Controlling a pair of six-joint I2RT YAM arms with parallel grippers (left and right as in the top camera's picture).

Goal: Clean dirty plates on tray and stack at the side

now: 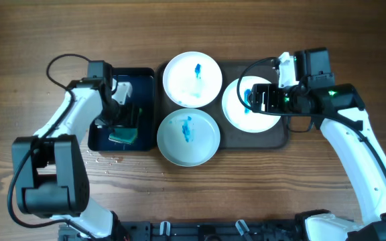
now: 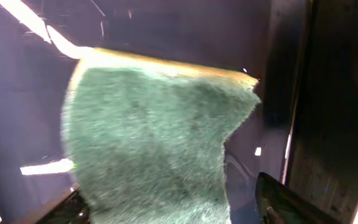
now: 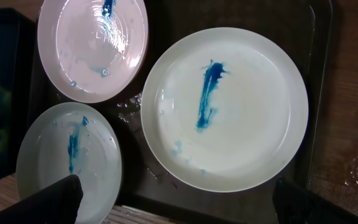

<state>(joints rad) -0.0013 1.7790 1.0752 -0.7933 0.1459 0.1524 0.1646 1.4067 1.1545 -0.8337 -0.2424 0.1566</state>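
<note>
Three plates smeared with blue lie on a dark tray: a white one at the back, a pale one at the front, and a white one at the right. My right gripper hovers open over the right plate, with its fingers wide apart and empty. My left gripper is down in a dark blue basin. Its open fingers straddle a green sponge with a yellow edge, which also shows in the overhead view.
The basin stands just left of the tray. Water drops lie on the wooden table in front of the basin. In the right wrist view the back plate, the front plate and wet tray floor show.
</note>
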